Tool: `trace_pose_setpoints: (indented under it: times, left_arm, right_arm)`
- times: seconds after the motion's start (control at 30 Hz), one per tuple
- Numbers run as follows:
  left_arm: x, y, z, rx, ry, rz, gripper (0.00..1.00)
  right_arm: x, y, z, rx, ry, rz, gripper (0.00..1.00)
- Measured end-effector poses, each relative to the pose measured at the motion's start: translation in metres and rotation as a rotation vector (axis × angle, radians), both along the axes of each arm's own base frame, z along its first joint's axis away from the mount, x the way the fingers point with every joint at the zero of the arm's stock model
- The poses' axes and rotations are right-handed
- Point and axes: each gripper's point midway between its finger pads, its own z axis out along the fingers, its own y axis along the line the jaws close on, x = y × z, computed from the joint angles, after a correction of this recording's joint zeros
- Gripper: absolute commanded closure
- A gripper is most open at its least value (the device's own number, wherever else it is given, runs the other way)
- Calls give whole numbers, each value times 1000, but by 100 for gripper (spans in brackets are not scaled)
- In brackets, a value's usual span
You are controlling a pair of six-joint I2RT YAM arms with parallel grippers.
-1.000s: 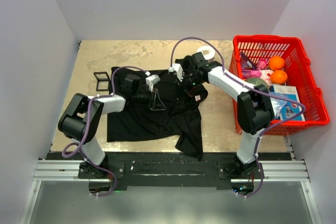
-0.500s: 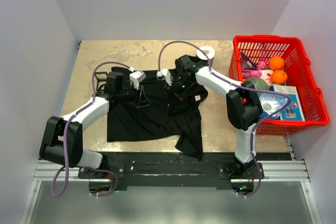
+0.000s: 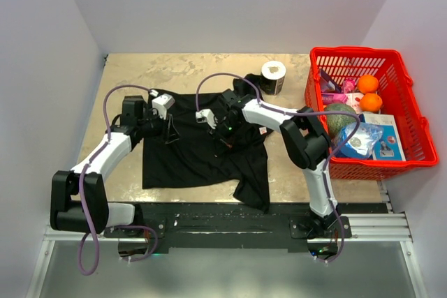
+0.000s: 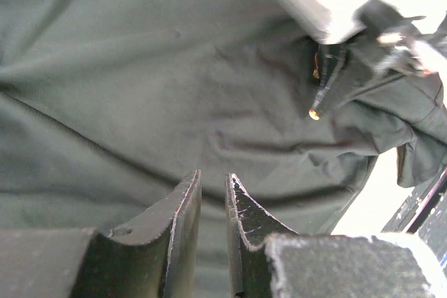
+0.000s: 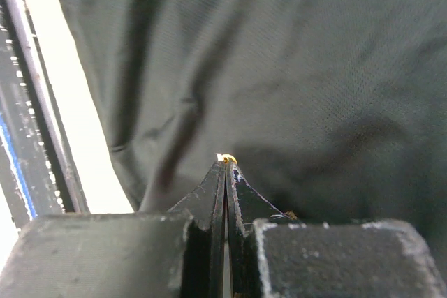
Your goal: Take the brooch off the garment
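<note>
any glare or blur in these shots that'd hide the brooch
Right wrist: the brooch glints bright at the right gripper tips, table strip blown white. Left wrist: garment washed grey, background blown out. Top external: even light, sharp, brooch too small to spot.

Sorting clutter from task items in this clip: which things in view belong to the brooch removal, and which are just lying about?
In the job:
- brooch, pinched in the shut right gripper
- black garment
- left gripper, its fingers slightly apart, above the garment

Lying about:
- red basket
- oranges in the basket
- white roll
</note>
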Motion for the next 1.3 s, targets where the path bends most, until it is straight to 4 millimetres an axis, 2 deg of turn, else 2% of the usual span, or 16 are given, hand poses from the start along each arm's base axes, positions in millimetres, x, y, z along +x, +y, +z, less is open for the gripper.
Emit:
trace_pose_setpoints:
  times: [0.13,0.33,0.5,0.73,1.03,1.2,1.3]
  left_arm:
    - [-2,1,-2,5,6,-7,74]
    - [-2,0,-2,5,6,-9,74]
    - [-2,0,-2,1,6,-12,74]
    - [-3,-2,-5,-5,20,-19,74]
    - [-2,-4,-3,-15,10,-27,74]
    - [-1,-4,-2,-20,5,-30,74]
    - [-1,-6,-1,-28,3,-31,74]
  right_arm:
    - [-1,-3,-15,-33,25,-11,100]
    - [0,-3,-16,-37,25,-20,100]
    - [0,-4,-17,-43,24,-23,87]
    - [2,-5,-16,-52,13,-26,78]
    - [6,-10,-9,-67,-29,-35,76]
    - [9,-9,6,-50,-63,-39,76]
    - [13,-13,16,-57,-112,-48,68]
